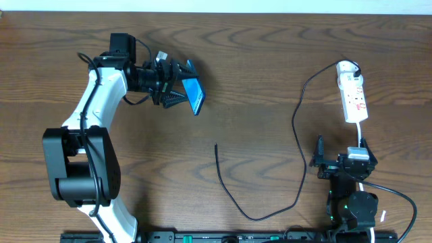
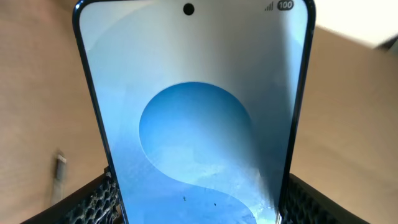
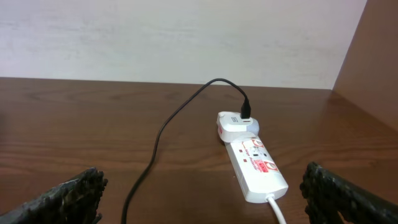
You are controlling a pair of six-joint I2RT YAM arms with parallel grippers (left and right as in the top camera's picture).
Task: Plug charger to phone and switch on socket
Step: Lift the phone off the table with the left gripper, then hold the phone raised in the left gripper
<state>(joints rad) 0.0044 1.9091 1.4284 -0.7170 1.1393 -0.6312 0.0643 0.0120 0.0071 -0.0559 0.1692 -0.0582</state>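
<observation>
L gripper (image 1: 179, 89) is clamped on the phone (image 1: 194, 94), fingers (image 2: 93, 198) pressing both long edges near its lower end. Phone is held at a tilt over the table (image 1: 256, 54), upper left of centre in the overhead view. Its lit blue screen faces the wrist cam, w/ the front-cam hole and the "100" batt icon at the far end.

R gripper (image 3: 208, 199) has its jaws spread wide apart, gripping nothing. It sits at the right front of the table, just short of the power strip (image 1: 354, 94). Strip lies flat at far right; its white cord (image 3: 277, 208) leaves the near end toward the R gripper. A white adapter (image 3: 236, 124) is plugged in at the strip's far end.

The charger cable (image 1: 295, 125) runs out of the adapter, sweeps left and down toward the front edge, then curls back up to the plug tip (image 1: 216, 144). Tip lies loose on the wood near mid-table, well apart from the phone. Strip's switch positions are too small to tell.
</observation>
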